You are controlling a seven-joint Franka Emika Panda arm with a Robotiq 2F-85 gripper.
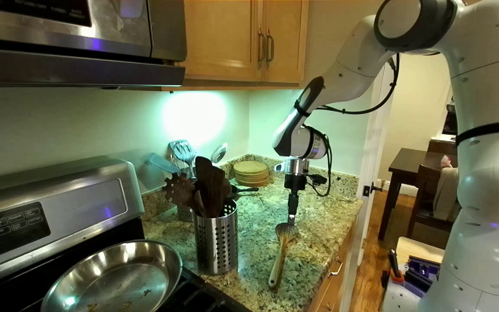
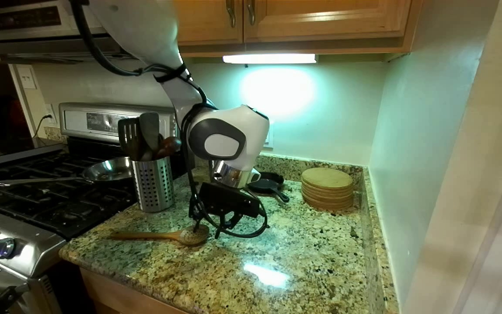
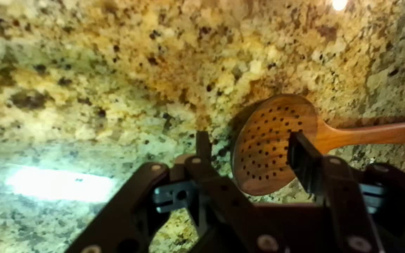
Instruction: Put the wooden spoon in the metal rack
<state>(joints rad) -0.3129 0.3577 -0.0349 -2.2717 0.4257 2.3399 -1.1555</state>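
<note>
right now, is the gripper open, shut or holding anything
Gripper: open, holding nothing; the perforated wooden spoon lies on the speckled stone counter.

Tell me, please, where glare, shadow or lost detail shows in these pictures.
In both exterior views, a patch of the wall is washed out to white; in an exterior view, a white reflection glares on the counter; in the wrist view, similar glare sits at lower left, the gripper is dark, with little detail, and the wooden spoon has a shadow along its bowl's left edge.
</note>
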